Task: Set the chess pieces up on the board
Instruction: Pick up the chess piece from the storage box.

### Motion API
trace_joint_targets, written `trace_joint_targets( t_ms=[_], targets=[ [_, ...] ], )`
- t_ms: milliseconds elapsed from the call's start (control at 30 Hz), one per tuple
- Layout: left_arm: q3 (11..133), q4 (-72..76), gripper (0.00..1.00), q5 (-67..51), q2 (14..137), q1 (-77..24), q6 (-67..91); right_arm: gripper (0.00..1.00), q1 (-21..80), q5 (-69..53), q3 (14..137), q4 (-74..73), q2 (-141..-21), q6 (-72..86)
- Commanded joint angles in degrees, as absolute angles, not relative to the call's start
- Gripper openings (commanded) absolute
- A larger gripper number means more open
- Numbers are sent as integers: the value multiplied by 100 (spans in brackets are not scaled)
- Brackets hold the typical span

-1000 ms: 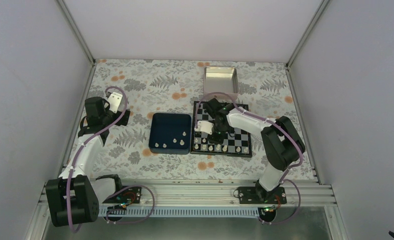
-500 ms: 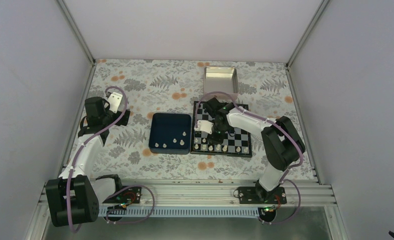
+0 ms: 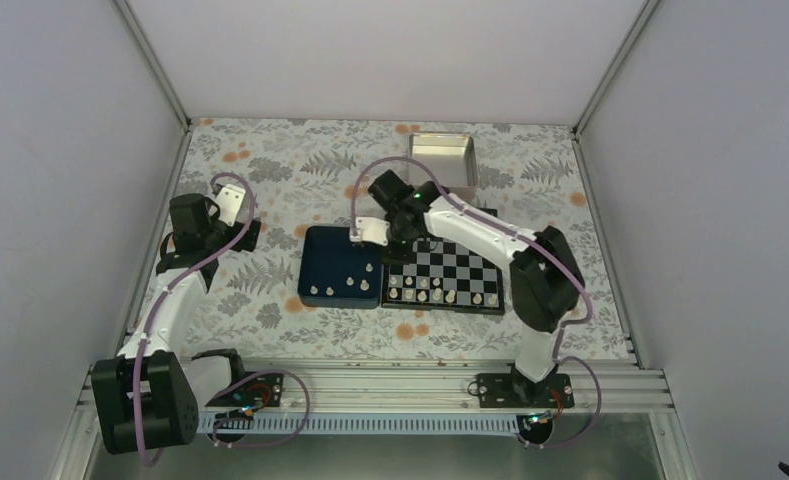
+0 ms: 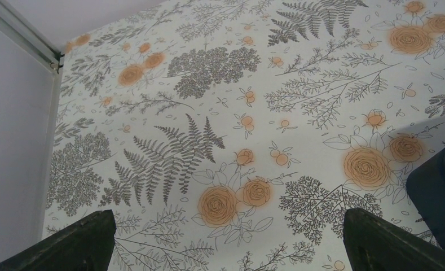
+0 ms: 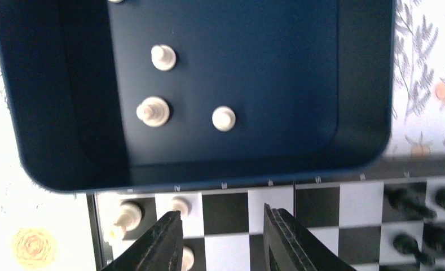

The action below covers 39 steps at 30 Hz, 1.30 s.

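Note:
The board (image 3: 460, 268) lies right of centre, with several white chess pieces (image 3: 422, 295) standing along its near rows. More white chess pieces (image 5: 153, 111) stand in the dark blue tray (image 3: 342, 248) next to it. My right gripper (image 5: 223, 212) hovers over the board's (image 5: 276, 226) left edge, right by the tray's wall (image 5: 208, 169). Its jaws are open and hold nothing. Two white pieces (image 5: 180, 204) stand on squares beside its left finger. Black pieces (image 5: 406, 200) sit at the board's far end. My left gripper (image 4: 227, 212) hangs wide open over the bare floral cloth.
A silver tin (image 3: 442, 158) stands behind the board. The tray's corner (image 4: 443, 197) shows at the right edge of the left wrist view. White walls with metal posts close in the floral tabletop on three sides.
My right arm has swung back and to the left, from the board's middle to its left edge by the tray. Its jaws have opened wider. The left arm has not moved.

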<state>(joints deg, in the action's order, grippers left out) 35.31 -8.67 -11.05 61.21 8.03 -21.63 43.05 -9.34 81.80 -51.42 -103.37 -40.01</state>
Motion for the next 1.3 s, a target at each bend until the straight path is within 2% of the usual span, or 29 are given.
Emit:
trace_joint_targets(
  t_ms=[0,367,600,1267],
  targets=[
    [3508,-806,100,-1198,6016,839,-2188,38,4617,-658,8846,-5576,-10902,-4019],
    [3490,-823,100,-1237,5914,859,-2197,32,4997,-230,10024,-6066,-11985,-4157],
    [3495,-843,100,-1307,5856,879,-2206,32,5162,17,10576,-6430,-12452,-4132],
    [3511,-893,100,-1471,5787,921,-2215,29,5282,477,11059,-6865,-13108,-4053]
  ],
)
